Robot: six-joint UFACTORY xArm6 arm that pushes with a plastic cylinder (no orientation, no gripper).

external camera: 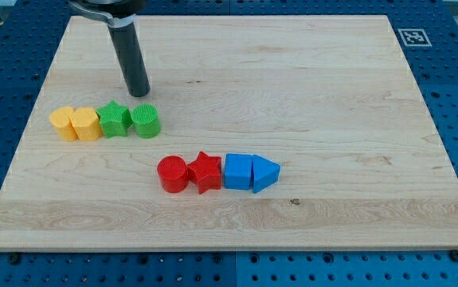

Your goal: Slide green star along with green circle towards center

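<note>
My tool is a plain dark rod with nothing on it that could spread or pinch; my tip (138,91) sits on the worktop (292,72) in the view's upper left. It is just above the green circle (145,120) in the view, near it, with a thin strip of bare wood between them, so I read it as not touching. The green star (115,119) lies just to the view's left of that circle, the two pressed side by side. Further left, touching the star, are two yellow blocks (76,123) packed together; their exact shapes are hard for me to make out. All four form one short row near the worktop's left edge.

Lower and toward the middle is a second row, well apart from my tip: a red circle (171,173), a red star (205,171), a blue cube (237,171) and a blue triangle (265,173), each touching its neighbour.
</note>
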